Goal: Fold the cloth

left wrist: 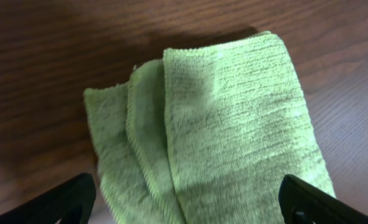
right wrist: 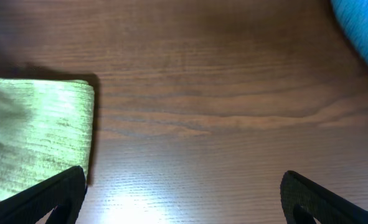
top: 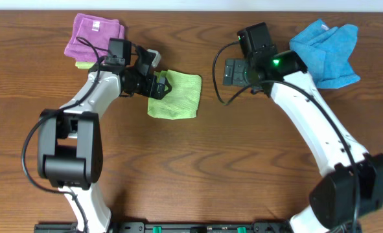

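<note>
Wooden table (top: pixel 204 162) holds four cloths: folded lime-green microfibre cloth (top: pixel 175 95), purple cloth (top: pixel 94 35), another lime-green cloth under it, blue cloth (top: pixel 327 52). Both the left gripper (left wrist: pixel 187 190) and right gripper (right wrist: pixel 184 190) stand open.

no readable text; white tag (top: pixel 95 27) on purple cloth (top: pixel 87 40) too small to read

Cloth (left wrist: pixel 233 124): lime-green, folded, lying flat on the table (left wrist: pixel 40 68).
Cloth edges: stacked layers show along its left side.
End effector (left wrist: pixel 190 208): jaws spread wide, gripping nothing.
Fingertips (left wrist: pixel 62 202): dark, one in each lower corner, with the cloth's near end between them.
Table surface: dark wood grain.
</note>
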Tool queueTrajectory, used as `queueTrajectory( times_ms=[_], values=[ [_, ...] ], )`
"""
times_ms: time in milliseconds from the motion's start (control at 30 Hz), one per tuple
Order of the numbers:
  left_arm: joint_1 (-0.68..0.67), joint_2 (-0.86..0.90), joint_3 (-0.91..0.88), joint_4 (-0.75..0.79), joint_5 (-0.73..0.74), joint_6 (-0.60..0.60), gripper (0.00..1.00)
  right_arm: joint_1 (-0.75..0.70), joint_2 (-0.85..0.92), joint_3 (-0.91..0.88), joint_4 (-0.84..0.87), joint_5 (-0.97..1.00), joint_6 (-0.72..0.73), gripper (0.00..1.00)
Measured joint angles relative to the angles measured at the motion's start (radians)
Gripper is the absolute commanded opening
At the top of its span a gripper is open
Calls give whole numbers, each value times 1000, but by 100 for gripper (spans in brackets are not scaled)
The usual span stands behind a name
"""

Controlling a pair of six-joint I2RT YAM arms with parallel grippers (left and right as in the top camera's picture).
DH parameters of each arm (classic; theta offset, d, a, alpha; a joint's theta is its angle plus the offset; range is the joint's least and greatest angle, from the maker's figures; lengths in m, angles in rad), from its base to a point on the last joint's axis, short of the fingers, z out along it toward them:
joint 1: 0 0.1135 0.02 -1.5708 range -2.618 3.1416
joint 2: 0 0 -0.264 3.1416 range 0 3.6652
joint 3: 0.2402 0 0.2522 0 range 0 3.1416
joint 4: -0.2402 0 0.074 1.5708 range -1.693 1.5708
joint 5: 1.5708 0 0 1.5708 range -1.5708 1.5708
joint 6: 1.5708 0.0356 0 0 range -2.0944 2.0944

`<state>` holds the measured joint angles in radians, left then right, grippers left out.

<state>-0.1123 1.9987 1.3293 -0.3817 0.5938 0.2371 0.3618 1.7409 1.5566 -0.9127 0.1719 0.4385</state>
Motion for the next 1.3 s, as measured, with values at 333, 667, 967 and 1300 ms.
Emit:
queueTrajectory(
  times_ms=[333, 667, 967, 1300],
  values=[
    [-29, 27, 1, 103, 38, -26, 95, 0, -66, 0, -3, 0, -30, 99],
    [-49, 27, 1, 103, 26, -48, 95, -1, -66, 0, -3, 0, -30, 99],
    [-49, 27, 1, 104, -30, -52, 95, -1, -66, 0, -3, 0, -30, 99],
    [-54, 90, 4, 140, -36, -83, 95, -1, -66, 0, -3, 3, -30, 99]
  ],
)
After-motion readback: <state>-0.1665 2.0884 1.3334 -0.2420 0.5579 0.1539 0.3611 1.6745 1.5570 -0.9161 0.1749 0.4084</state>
